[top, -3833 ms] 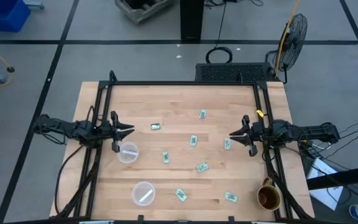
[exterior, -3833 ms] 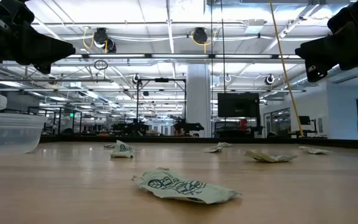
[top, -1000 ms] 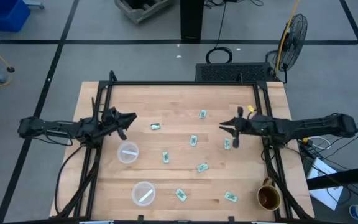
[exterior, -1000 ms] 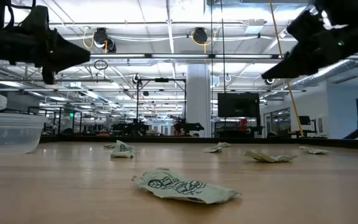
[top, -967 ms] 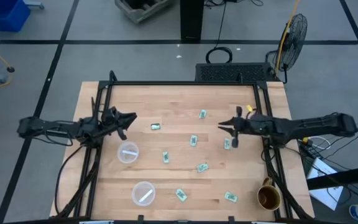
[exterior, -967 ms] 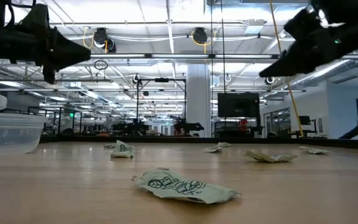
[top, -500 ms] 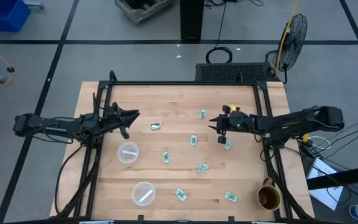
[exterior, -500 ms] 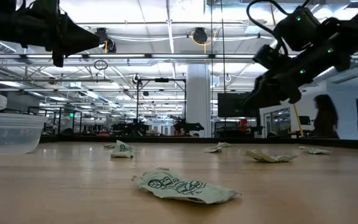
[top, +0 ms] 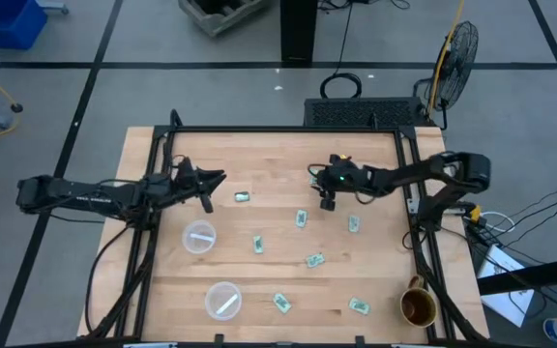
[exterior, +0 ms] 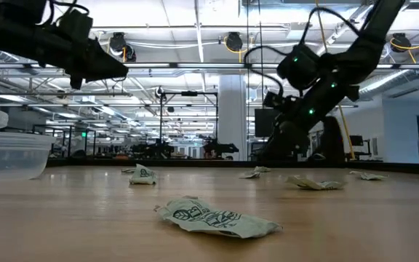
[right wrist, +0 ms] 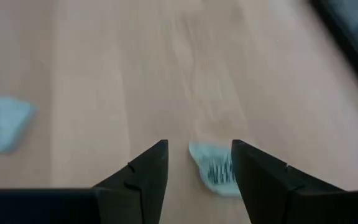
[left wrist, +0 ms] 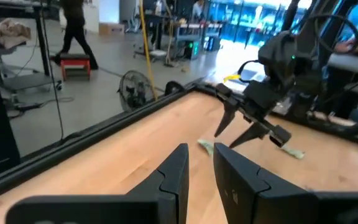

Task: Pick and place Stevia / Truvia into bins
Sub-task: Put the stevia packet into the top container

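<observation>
Green sachet [right wrist: 215,169] lies between the right hand's [right wrist: 197,163] spread fingers.

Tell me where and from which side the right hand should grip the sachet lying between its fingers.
Come straight down onto the sachet and pinch across its narrow width. It lies flat on the table, but both side edges are reachable. The right hand is open and already straddles it.

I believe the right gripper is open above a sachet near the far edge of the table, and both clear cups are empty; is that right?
Not quite. The right gripper is open over a sachet, but neither cup looks empty. The high view shows each cup already holding something white.
</observation>
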Action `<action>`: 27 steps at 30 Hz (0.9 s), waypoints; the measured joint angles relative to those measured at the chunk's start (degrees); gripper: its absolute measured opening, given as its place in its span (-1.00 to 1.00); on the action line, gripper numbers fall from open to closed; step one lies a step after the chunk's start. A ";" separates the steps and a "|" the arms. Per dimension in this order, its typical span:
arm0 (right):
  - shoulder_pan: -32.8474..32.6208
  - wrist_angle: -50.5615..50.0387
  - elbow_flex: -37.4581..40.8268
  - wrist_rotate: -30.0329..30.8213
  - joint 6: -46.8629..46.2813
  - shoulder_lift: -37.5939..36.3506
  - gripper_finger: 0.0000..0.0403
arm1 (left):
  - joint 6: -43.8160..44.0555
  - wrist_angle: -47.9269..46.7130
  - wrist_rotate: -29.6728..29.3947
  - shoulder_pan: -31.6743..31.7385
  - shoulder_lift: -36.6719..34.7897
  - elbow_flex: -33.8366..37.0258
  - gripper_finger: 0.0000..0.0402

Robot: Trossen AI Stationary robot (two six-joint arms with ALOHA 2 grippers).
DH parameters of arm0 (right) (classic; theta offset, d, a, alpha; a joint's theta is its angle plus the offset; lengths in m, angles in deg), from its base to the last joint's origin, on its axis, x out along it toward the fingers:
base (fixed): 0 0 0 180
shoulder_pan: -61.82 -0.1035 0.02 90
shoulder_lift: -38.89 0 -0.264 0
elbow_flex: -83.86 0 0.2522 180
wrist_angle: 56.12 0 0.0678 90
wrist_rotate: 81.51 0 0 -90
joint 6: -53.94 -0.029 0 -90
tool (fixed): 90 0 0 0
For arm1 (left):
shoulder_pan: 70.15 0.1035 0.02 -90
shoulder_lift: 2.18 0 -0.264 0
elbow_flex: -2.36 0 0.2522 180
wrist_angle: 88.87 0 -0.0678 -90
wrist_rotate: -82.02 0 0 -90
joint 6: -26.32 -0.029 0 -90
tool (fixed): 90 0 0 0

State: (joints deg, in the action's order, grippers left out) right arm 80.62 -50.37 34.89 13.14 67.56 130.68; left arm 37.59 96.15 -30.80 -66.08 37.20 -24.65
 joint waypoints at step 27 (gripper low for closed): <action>3.36 -1.18 -0.86 1.44 -3.77 4.63 -0.96 | 5.64 -5.61 -0.52 2.30 11.02 -2.18 -0.61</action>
State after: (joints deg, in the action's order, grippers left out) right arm 83.98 -51.55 34.02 14.58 63.79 135.31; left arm 43.23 90.53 -31.32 -63.78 48.22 -26.84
